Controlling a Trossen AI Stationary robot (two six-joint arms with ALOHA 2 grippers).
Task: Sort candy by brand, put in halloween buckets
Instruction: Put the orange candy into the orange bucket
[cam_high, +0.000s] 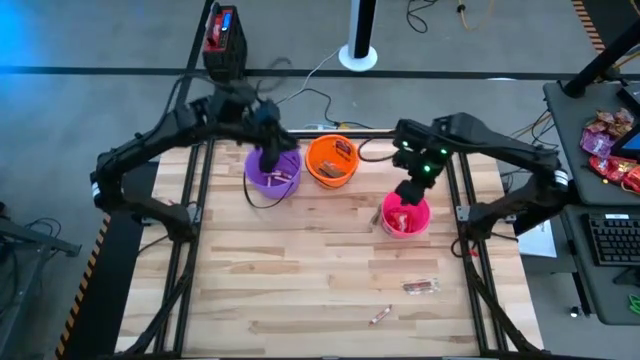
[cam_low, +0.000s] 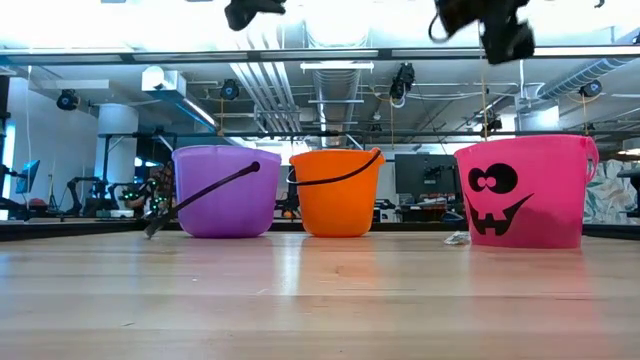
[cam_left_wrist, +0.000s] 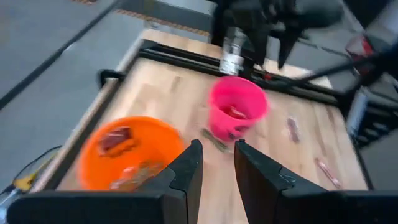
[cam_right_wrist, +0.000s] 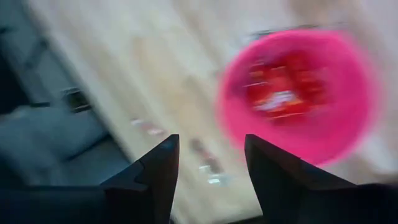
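Loose candy: a dark bar (cam_high: 421, 287) and a thin stick (cam_high: 380, 315) lay on the near part of the desk (cam_high: 300, 280), well apart from both arms.
Pink bucket: the pink bucket (cam_high: 405, 217) stood on the right side of the desk, red packets (cam_right_wrist: 283, 93) resting inside it.
Right gripper: the right gripper (cam_right_wrist: 210, 163) hung just above the pink bucket's rim, its fingers (cam_right_wrist: 158, 171) spread apart with nothing between them; the red packets sat below and ahead of the tips, untouched.
Orange bucket: the orange bucket (cam_high: 332, 160) sat at the back middle of the desk, brownish bars (cam_left_wrist: 115, 140) in its bottom.
Purple bucket: the purple bucket (cam_high: 272, 170) stood just beside the orange one, its thin handle flopped toward the front.
Left gripper: the left gripper (cam_left_wrist: 216, 163) hovered over the purple bucket, its fingers (cam_left_wrist: 186, 171) a narrow gap apart and bare, no candy between them.
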